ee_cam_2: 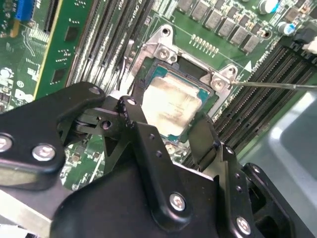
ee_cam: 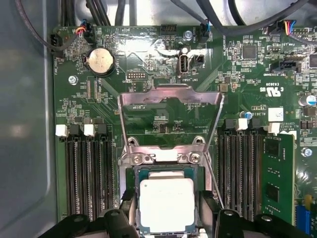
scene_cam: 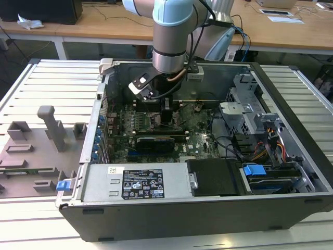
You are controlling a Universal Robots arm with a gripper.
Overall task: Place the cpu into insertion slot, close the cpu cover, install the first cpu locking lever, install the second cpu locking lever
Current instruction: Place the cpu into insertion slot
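Observation:
The cpu, a small square chip with a silver-grey top, lies level in the insertion slot, whose silver rim frames it. My gripper reaches straight down over it, one black finger beside each opposite edge of the chip, open around it. In the second wrist view the cpu sits between those fingers inside the insertion slot. The cpu cover is swung open and stands up behind the socket. A thin wire locking lever rises free beside it. In the exterior view my gripper is low over the motherboard.
Long black memory slots flank the socket on both sides, with a green memory stick in one. The open computer case surrounds the board, with a power supply at the front and a drive cage on the exterior view's right. A grey fixture lies outside.

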